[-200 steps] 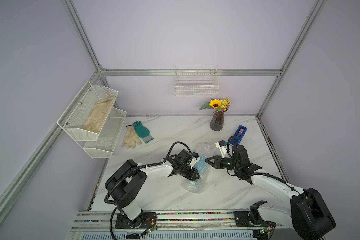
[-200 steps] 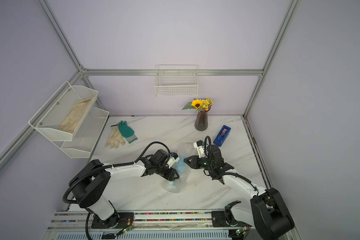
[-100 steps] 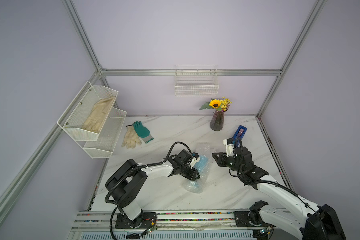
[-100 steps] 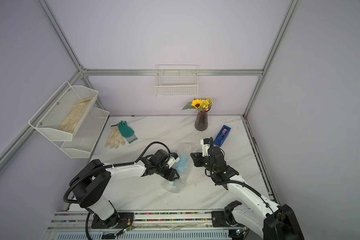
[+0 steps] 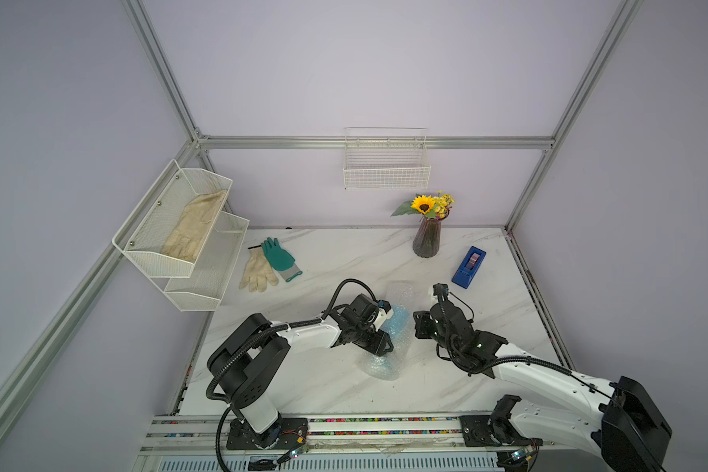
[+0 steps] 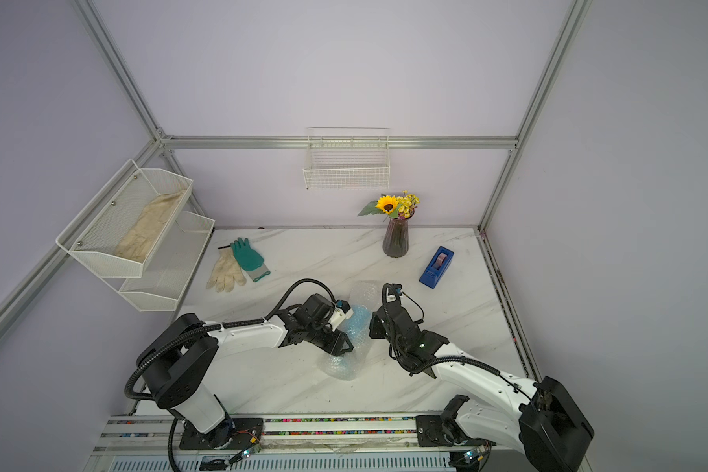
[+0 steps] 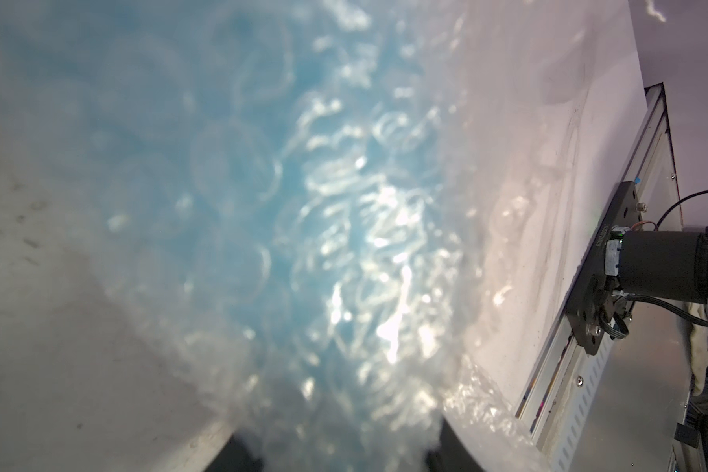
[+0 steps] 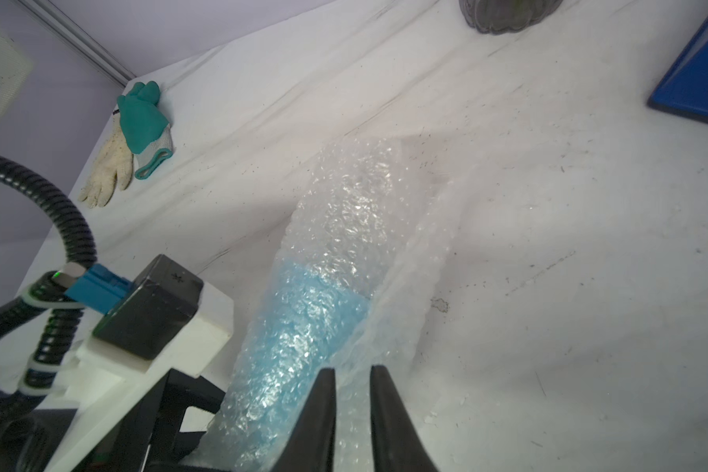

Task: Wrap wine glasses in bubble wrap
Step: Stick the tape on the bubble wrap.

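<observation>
Left end effector [image 7: 338, 443] clamped on bubble wrap [image 8: 352, 192] around goblet [image 8: 303, 318]. Right end effector [image 8: 352, 372] narrowly open, empty, above the wrap's loose edge beside goblet. Risk judged: film slipped from pinch under pull, wrap unrolled.

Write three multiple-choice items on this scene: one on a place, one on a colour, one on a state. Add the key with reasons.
1. The green glove lies:
A in a drawer
B on the table beside a white glove
C on a chair

2. The goblet looks:
A purple
B green
C light blue

3. The right gripper is:
A narrowly open, empty
B wide open
C shut on a pen

Key:
1 B: both top views show it on the marble by the white glove.
2 C: light blue shows through the wrap.
3 A: the right wrist view shows an empty gap between the close-set fingers.
</observation>
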